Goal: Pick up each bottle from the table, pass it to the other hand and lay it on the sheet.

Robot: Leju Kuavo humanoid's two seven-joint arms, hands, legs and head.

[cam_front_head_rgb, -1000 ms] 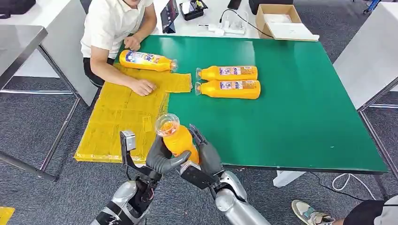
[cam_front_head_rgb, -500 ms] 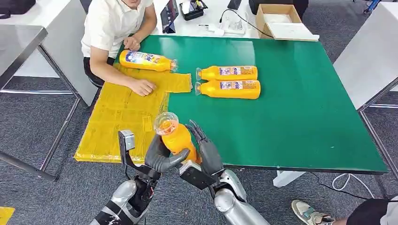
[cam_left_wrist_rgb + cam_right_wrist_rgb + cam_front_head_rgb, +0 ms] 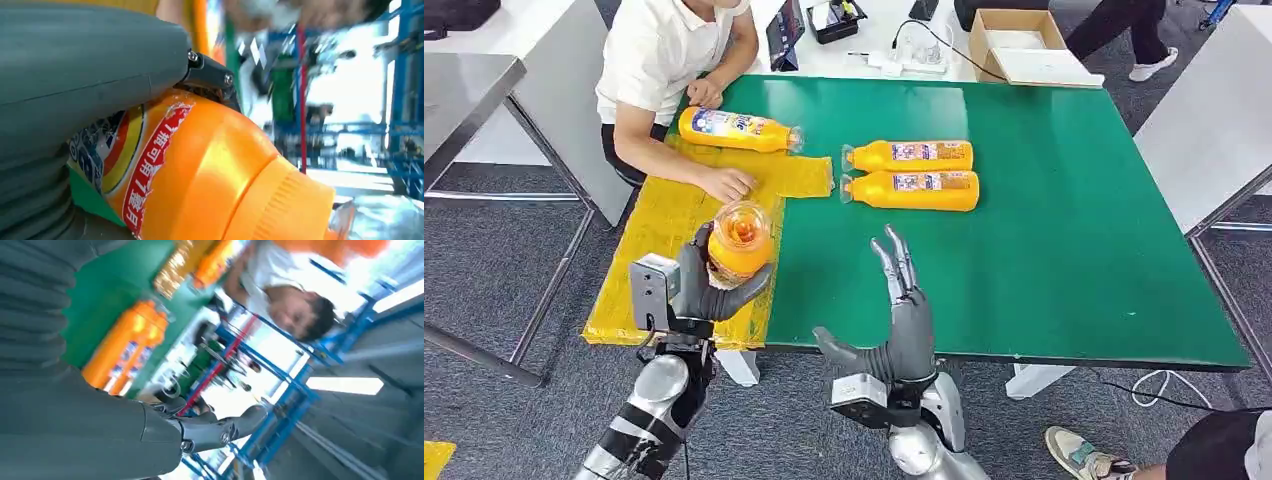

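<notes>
- A green bench (image 3: 1064, 240) fills the centre of the head view, with a yellow sheet (image 3: 674, 250) draped across its left end and over the near edge.
- A person in a white shirt (image 3: 659, 55) sits at the far left corner, one hand (image 3: 729, 185) flat on the sheet.
- Two orange bottles (image 3: 911, 156) (image 3: 914, 190) lie side by side, touching, on the bare green surface just beside the sheet; another bottle (image 3: 734, 130) lies on the sheet's far end near the person.
- The robot's left hand (image 3: 704, 285) grasps an upright orange bottle (image 3: 740, 240) above the sheet's near part, fingers wrapped around its body.
- The right hand (image 3: 904, 310) is released, fingers straight and spread, raised over the bench's near edge, holding nothing.
</notes>
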